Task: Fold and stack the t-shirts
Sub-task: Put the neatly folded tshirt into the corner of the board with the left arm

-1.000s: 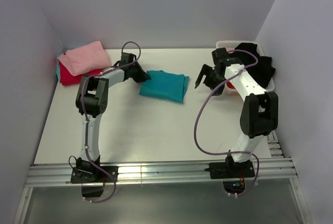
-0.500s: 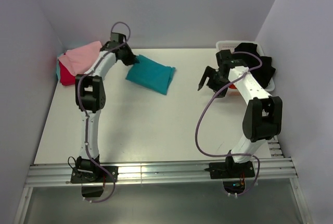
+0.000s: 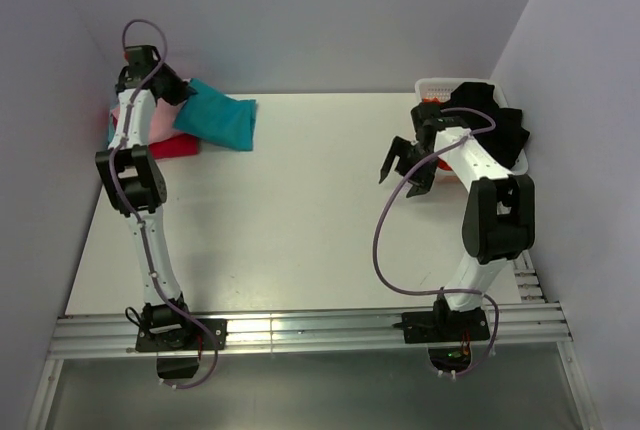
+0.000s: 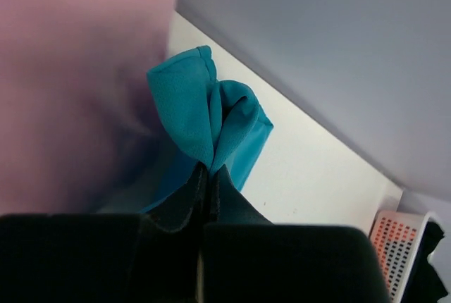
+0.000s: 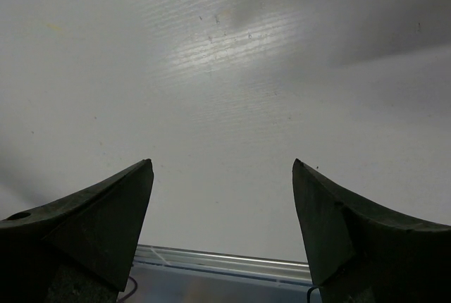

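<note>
White table (image 3: pixel 300 200), pale walls around it, two arms bolted at the near edge.

Far-left corner: a pile with the pink shirt (image 3: pixel 137 128) on top of the red shirt (image 3: pixel 172 147), both folded. The left arm reaches up to that corner. The left end effector (image 3: pixel 168 90) is clamped tight on a bunched edge of the teal shirt (image 3: pixel 218 120). The left wrist view shows the fingers pinched together on a teal fold (image 4: pixel 210 170), with blurred pink close on the left. The teal shirt is folded. Its gripped end is raised over the pile and the rest trails right, down toward the table. Cannot tell if it is already resting on the pink one.

Middle of the table: nothing of the task.

Right side: the right end effector (image 3: pixel 408 168) hangs over bare table with jaws spread wide and holds nothing. Its wrist view shows only the table surface between the fingers. Just behind it, at the far-right corner, is the white basket (image 3: pixel 432 83), with the black shirt (image 3: pixel 492 118) heaped in it and spilling over the rim, not folded.

Progress, as a judgement: roughly past the middle. Two shirts are folded and stacked, and a third is folded and about to be laid on the pile. Left to do: release the teal shirt squarely on top, then pull the black shirt out, fold it and stack it, along with anything else hidden in the basket.
</note>
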Robot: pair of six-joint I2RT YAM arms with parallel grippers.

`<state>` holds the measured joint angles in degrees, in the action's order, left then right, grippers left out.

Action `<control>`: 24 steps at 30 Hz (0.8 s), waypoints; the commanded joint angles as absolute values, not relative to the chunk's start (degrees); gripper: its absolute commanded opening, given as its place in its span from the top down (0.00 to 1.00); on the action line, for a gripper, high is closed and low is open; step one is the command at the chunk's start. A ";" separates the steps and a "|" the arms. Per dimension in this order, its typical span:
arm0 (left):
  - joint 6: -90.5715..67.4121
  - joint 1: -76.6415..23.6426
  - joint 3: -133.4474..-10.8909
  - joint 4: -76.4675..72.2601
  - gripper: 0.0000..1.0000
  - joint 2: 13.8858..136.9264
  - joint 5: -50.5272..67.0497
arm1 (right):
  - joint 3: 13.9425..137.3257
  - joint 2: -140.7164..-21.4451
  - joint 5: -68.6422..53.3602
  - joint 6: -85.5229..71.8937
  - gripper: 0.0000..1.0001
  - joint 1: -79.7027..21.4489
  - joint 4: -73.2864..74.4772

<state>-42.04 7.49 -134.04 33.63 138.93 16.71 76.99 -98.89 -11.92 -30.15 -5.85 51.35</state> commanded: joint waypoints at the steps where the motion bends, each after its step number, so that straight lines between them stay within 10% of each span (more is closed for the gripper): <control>1: -42.97 10.71 -137.90 29.19 1.00 137.90 20.65 | 80.06 -100.98 -12.13 -29.53 0.14 -5.63 51.85; 24: -42.63 21.96 -139.31 28.82 1.00 135.70 17.94 | 81.47 -106.52 -13.62 -30.67 0.15 -5.89 50.62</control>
